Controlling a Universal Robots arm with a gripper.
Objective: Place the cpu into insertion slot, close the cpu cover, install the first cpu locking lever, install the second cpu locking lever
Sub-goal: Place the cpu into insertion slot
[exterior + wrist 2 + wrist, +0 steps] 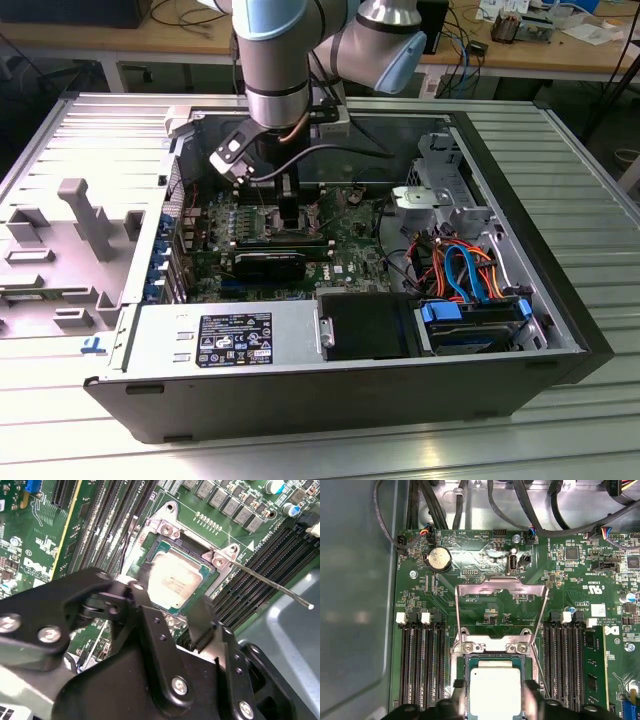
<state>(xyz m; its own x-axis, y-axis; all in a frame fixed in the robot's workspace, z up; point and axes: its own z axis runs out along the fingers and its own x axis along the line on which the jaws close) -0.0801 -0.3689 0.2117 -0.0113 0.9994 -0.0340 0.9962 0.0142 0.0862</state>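
While the arm reaches down into the open computer case (300,400), the end effector (171,594) sits low over the green board (570,580). Its 2 black fingers (139,597) stand part open at 2 sides of the cpu, not holding it. The cpu lies flat in the insertion slot (492,647), shiny side up. The cpu cover (500,586) stands tipped up, right next to the slot. 1 thin metal lever (270,582) sticks out over the black memory slots (255,565).

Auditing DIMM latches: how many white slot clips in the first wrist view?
4. Two white clips sit to one side of the cpu, two to the other. Far slot ends hidden; maybe more.
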